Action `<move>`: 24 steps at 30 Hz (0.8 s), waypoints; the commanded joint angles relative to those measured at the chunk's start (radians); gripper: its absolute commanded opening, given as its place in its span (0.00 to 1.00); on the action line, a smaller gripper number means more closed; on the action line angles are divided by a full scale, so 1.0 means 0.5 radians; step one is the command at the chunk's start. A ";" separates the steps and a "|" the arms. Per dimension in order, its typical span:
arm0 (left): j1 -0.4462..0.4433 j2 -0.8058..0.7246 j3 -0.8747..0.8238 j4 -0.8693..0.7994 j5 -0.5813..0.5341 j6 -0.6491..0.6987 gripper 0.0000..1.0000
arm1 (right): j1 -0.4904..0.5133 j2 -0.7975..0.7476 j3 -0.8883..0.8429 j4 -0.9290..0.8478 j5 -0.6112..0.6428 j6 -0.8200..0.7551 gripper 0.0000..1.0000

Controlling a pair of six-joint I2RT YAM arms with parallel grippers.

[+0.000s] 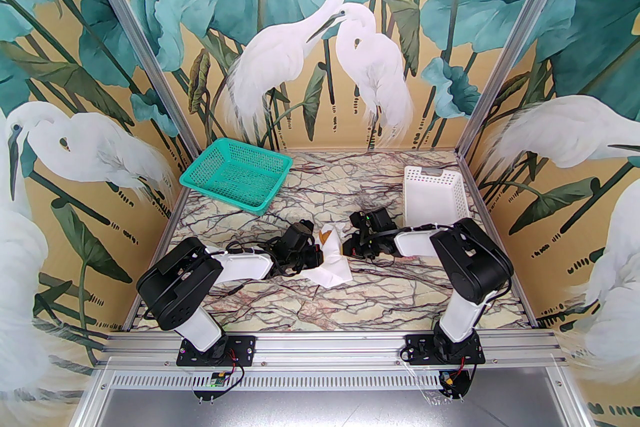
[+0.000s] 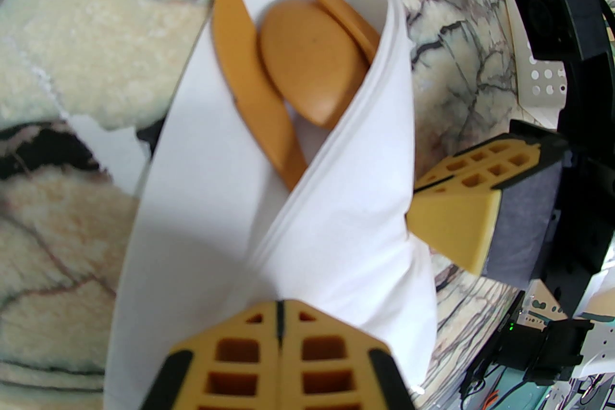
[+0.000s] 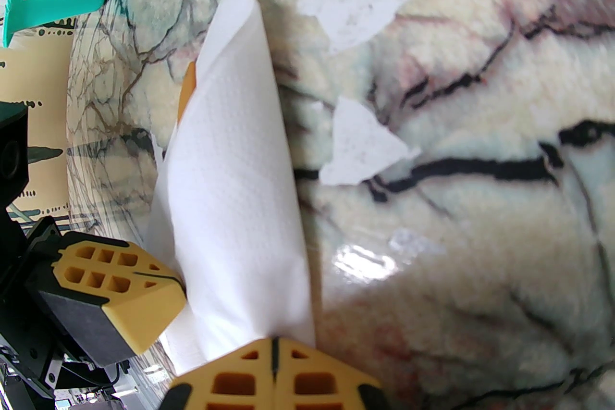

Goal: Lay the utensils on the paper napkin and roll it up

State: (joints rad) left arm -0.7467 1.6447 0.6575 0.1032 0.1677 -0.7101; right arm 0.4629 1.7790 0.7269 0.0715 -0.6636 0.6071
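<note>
**Utensils wrapped, both grippers on the napkin**

I see the orange-brown wooden-looking utensils [image 2: 307, 62] lying lengthwise in the half-rolled white paper napkin [image 2: 230, 216], heads pointing away from my left gripper [image 2: 279, 304]. It and the right gripper [image 3: 274, 343] pinch the napkin from opposite sides. The bundle lies right of the teal mesh plastic basket [image 1: 235, 174], nearer the arm bases.

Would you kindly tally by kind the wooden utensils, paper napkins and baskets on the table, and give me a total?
Wooden utensils: 3
Paper napkin: 1
Baskets: 2, the green basket and the white basket
Total: 6
</note>
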 commanded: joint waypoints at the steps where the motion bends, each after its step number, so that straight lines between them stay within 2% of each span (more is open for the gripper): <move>1: -0.007 0.092 -0.076 -0.314 -0.099 0.021 0.00 | -0.046 -0.042 -0.053 -0.126 0.112 -0.049 0.00; 13: -0.010 0.087 -0.071 -0.319 -0.099 0.024 0.00 | 0.013 -0.260 -0.149 -0.043 -0.020 0.051 0.00; 24: -0.007 0.088 -0.066 -0.325 -0.099 0.030 0.00 | 0.080 -0.160 -0.206 -0.029 0.044 0.069 0.00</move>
State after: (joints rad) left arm -0.7467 1.6447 0.6575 0.1028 0.1658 -0.7097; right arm 0.5022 1.6749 0.6376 0.0559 -0.6559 0.6327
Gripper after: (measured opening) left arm 0.059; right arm 0.054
